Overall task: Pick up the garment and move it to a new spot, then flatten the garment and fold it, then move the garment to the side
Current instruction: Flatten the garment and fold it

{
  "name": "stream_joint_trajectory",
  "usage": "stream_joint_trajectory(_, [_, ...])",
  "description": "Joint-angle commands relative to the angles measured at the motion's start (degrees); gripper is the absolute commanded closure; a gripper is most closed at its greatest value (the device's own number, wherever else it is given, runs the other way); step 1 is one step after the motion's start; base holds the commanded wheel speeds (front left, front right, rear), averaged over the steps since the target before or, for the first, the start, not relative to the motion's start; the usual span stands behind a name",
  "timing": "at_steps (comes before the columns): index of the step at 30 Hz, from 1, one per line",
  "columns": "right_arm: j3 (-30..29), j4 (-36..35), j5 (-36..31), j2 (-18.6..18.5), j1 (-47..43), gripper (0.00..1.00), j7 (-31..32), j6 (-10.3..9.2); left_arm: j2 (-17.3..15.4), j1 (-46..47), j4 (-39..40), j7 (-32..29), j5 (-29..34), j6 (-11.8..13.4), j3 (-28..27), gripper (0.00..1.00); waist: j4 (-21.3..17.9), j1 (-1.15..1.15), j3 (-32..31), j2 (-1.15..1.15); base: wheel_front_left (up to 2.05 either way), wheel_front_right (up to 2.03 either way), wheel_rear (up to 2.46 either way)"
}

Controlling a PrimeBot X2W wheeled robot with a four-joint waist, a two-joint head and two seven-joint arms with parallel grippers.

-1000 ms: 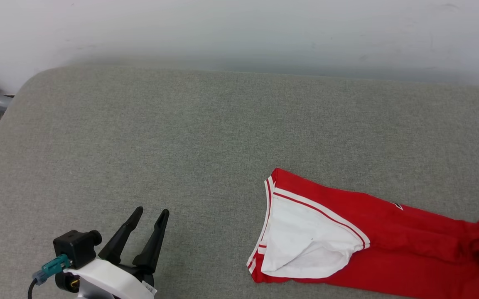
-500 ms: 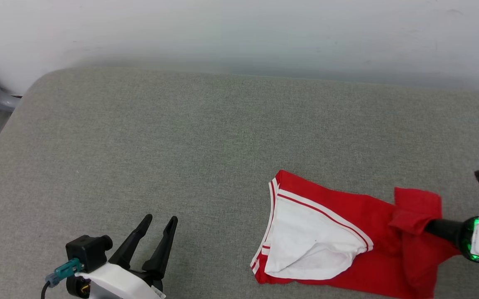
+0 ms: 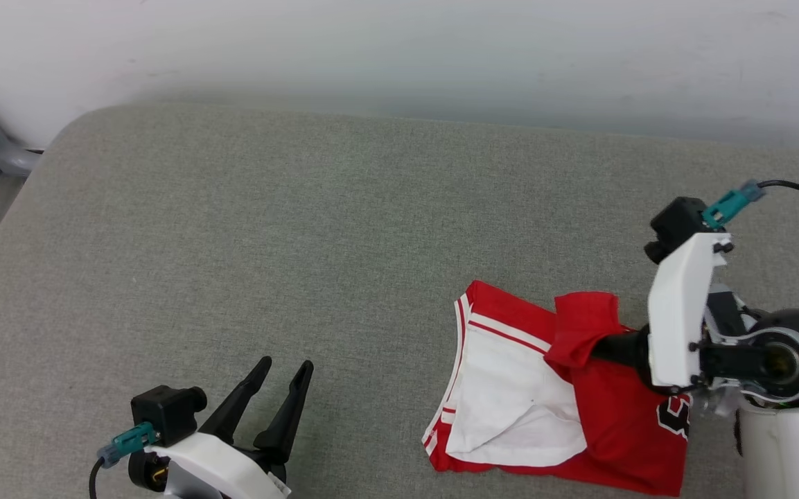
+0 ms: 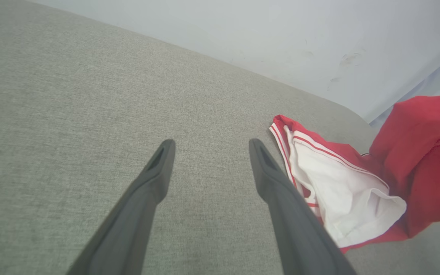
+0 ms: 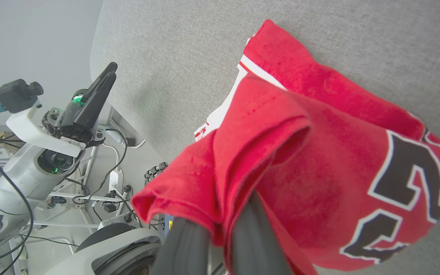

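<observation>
Now: right gripper (image 3: 583, 350) swings in, clamped on the red jersey shirt with white sleeves (image 3: 524, 409), carrying its hem leftward | shirt mostly on the grey felt tabletop (image 3: 302, 229) | left gripper (image 3: 285, 364) gapes, idle | fold under way

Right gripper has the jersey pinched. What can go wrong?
The right gripper pinches a bunched red fold of the garment while the rest lies on the grey pad, so folding may slip it free or crumple it further.
The left gripper is open and apart from the cloth, so nothing holds the white sleeve flat.
</observation>
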State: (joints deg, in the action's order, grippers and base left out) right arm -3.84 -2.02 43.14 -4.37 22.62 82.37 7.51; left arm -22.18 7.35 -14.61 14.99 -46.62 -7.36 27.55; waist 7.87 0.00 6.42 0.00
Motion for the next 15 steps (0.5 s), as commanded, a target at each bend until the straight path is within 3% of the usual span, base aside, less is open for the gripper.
stream_joint_trajectory(1, [0.7,0.7,-0.7,0.4,1.1,1.0,-0.9,-0.05,0.2,0.6,-0.1,0.2,-0.1,-0.1,0.2,0.0,0.1,0.0,0.1,0.0,0.0,0.0,0.0])
stream_joint_trajectory(15, [13.9,21.8,-7.5,1.0,7.8,1.0,-17.5,-0.05,0.6,3.9,-2.0,0.1,-1.5,-0.2,4.4,0.0,2.3,0.0,1.0,0.0,0.0,0.0,0.0])
